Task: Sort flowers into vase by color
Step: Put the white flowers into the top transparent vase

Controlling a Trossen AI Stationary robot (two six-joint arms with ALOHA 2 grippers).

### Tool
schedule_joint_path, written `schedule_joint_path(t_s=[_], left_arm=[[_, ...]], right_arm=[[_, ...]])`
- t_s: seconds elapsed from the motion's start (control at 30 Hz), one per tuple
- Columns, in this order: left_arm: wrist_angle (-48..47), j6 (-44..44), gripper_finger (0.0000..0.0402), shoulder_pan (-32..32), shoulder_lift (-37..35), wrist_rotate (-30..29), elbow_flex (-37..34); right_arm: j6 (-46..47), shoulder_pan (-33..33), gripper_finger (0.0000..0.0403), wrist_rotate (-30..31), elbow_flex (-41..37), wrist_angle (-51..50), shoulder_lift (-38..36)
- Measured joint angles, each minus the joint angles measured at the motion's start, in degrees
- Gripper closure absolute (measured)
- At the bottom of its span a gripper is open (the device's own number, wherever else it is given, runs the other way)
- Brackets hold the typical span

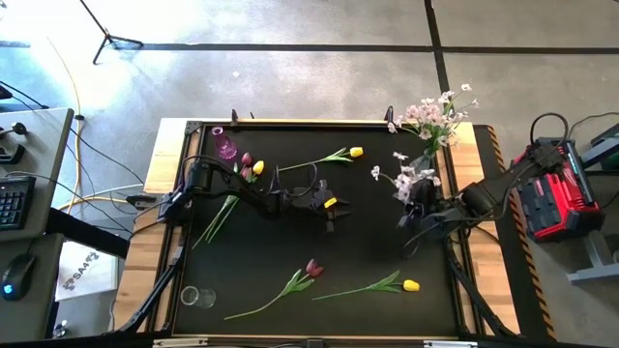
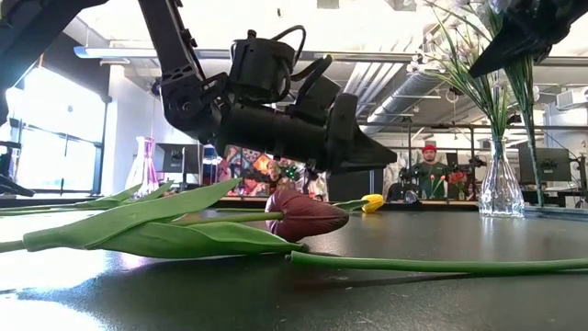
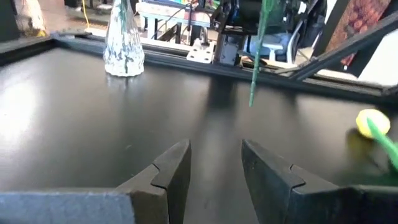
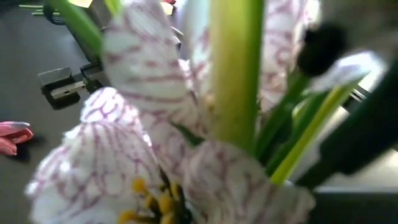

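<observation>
My right gripper (image 1: 416, 200) is shut on a spray of pale pink-white blossoms (image 1: 401, 179), raised beside the clear vase (image 2: 501, 188) at the far right, which holds more such sprays (image 1: 433, 114). My left gripper (image 3: 214, 155) hovers open and low over the middle of the mat, with nothing between its fingers. A yellow tulip (image 1: 356, 152) lies at the far middle. A dark red tulip (image 1: 312, 268) and another yellow tulip (image 1: 411, 285) lie near the front edge. A red and a yellow tulip (image 1: 251, 164) lie by the pink vase (image 1: 224, 147). My right gripper holds the spray by its green stem (image 4: 235, 74), close under the blossoms; the blossoms fill the wrist view and hide the fingers. The spray is lifted clear, and the stem hangs down with its cut end (image 3: 252, 99) above the mat.
A small clear glass (image 1: 198, 297) lies at the near left corner. The mat has a raised frame (image 1: 290, 123) around it. Bare mat shows between my two grippers. Beyond the far edge a person in a red cap (image 2: 428, 170) sits in the room.
</observation>
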Motion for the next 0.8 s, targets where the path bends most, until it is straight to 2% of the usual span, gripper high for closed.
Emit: schedule_joint_path(t_s=[0.17, 0.37, 0.63, 0.8], left_arm=[[-0.46, -2.72, 0.0271, 0.00, 0.00, 0.03, 0.00], [-1.44, -2.88, 0.0271, 0.55, 0.00, -0.07, 0.00], [-2.87, -2.86, 0.0271, 0.59, 0.00, -0.16, 0.00], [-3.93, -2.86, 0.0271, 0.76, 0.00, -0.23, 0.00]], right_arm=[[-2.99, -1.27, 0.0403, 0.09, 0.43, -0.05, -0.02], [-8.45, -3.42, 0.0403, 0.72, 5.03, -2.09, -0.22], [-10.37, -7.06, 0.0403, 10.43, 10.43, -10.95, -0.22], [-10.26, -10.71, 0.0403, 19.64, 13.29, -19.26, -0.24]])
